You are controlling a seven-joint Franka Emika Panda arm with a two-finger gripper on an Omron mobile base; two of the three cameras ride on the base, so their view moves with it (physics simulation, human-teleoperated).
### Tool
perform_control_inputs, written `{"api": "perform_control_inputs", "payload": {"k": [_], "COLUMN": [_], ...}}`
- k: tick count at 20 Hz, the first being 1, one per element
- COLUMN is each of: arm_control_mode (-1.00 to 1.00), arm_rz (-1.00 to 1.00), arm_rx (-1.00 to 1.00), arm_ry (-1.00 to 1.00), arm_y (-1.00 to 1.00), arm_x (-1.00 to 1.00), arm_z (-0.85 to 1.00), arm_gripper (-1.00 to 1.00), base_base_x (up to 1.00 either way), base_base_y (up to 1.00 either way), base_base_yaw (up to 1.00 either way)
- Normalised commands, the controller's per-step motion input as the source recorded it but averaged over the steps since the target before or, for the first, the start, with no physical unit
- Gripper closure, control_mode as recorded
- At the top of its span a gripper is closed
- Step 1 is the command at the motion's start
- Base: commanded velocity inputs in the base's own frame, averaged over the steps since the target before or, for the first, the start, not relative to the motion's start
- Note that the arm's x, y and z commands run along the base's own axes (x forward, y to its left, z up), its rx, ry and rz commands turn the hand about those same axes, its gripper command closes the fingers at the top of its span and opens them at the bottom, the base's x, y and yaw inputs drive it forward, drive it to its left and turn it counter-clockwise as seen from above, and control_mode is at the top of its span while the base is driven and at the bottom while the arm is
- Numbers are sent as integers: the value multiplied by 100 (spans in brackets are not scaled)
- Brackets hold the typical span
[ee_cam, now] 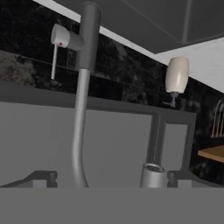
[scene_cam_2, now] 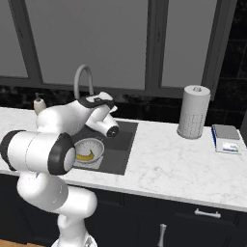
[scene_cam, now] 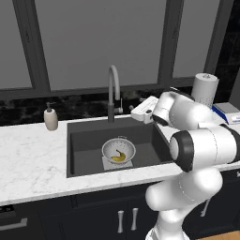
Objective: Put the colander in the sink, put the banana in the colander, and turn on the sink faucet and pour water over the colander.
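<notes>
banana (scene_cam: 118, 157) lies in colander (scene_cam: 118, 150) in sink (scene_cam: 84, 140).

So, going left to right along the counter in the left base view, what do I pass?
Beige soap dispenser bottle → tall grey gooseneck sink faucet → white paper towel roll → flat blue and white kitchen scale.

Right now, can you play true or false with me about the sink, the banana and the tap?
1. The banana lies inside the colander. True.
2. The colander stands on the counter. False: it sits in the sink.
3. Water runs from the tap. False: no stream shows.
4. A soap bottle stands on the counter beside the sink. True.
5. The robot holds the banana. False: its jaws are open and hold nothing.
</notes>
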Motion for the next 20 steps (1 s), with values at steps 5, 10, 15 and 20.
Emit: {"api": "perform_control_inputs", "payload": {"k": [5, 10, 15, 20], "arm_control_mode": [-100, -100, -100, -100], "arm_rz": [0, 0, -2, -4], "arm_rx": [0, 0, 0, 0], "arm_ry": [0, 0, 1, 2], "arm_y": [0, 0, 1, 0], "arm_x": [27, 27, 37, 30], "arm_z": [-21, -23, -5, -8], "arm_gripper": [-100, -100, -100, -100], "base_base_x": [0, 0, 0, 0], "base_base_y": [0, 0, 0, 0], "base_base_yaw": [0, 0, 0, 0]}}
